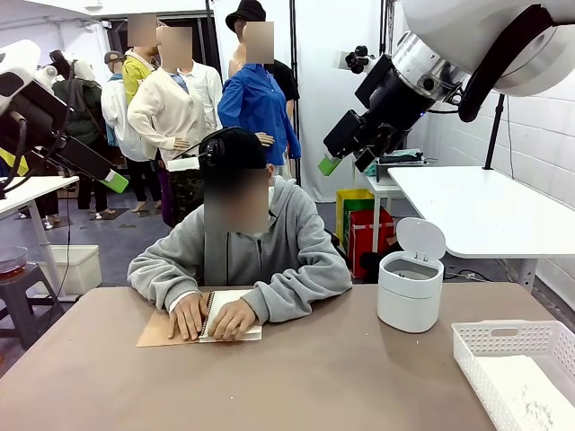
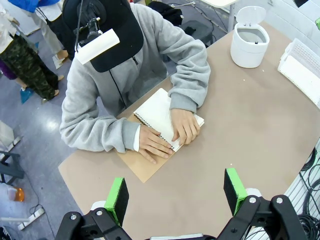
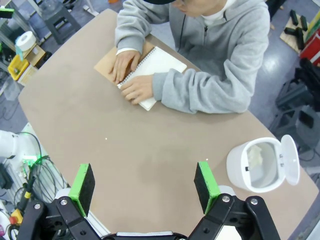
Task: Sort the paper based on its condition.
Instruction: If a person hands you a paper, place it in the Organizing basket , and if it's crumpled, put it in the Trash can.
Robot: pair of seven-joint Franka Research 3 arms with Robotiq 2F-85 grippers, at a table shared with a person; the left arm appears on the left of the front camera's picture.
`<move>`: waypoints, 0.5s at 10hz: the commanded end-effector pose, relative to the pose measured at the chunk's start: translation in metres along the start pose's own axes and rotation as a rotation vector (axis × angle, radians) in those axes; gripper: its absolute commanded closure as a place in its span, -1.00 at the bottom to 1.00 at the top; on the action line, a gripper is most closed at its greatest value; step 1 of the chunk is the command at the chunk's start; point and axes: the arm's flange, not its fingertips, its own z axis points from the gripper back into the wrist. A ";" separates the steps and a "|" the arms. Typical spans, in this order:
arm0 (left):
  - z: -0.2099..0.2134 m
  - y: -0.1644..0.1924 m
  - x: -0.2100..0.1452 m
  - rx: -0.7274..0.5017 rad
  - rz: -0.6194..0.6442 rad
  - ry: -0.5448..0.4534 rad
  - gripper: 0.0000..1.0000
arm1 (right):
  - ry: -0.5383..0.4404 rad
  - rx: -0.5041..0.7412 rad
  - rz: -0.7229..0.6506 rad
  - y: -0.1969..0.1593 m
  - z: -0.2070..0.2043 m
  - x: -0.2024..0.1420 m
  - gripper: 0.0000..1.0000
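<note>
Front view: table (image 1: 341, 377), person (image 1: 243, 251) pressing on the open notebook (image 1: 235, 310). Basket (image 1: 503, 330) on the right holds a paper sheet (image 1: 530, 400). Crumpled paper (image 3: 255, 155) is in the bin (image 1: 409, 292). Left gripper (image 2: 175, 176) and right gripper (image 3: 143, 167) are spread wide, empty.

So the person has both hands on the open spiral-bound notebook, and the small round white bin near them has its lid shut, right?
Not quite. The small round white bin has its lid flipped open, as the right wrist view shows. The rest holds: both of the person's hands rest on the open spiral-bound notebook.
</note>
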 end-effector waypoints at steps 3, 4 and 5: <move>0.000 0.000 0.000 -0.014 0.019 -0.005 -1.00 | 0.007 0.001 0.003 0.001 -0.001 -0.001 -1.00; 0.000 0.000 0.000 -0.014 0.019 -0.005 -1.00 | 0.007 0.001 0.003 0.001 -0.001 -0.001 -1.00; 0.000 0.000 0.000 -0.014 0.019 -0.005 -1.00 | 0.007 0.001 0.003 0.001 -0.001 -0.001 -1.00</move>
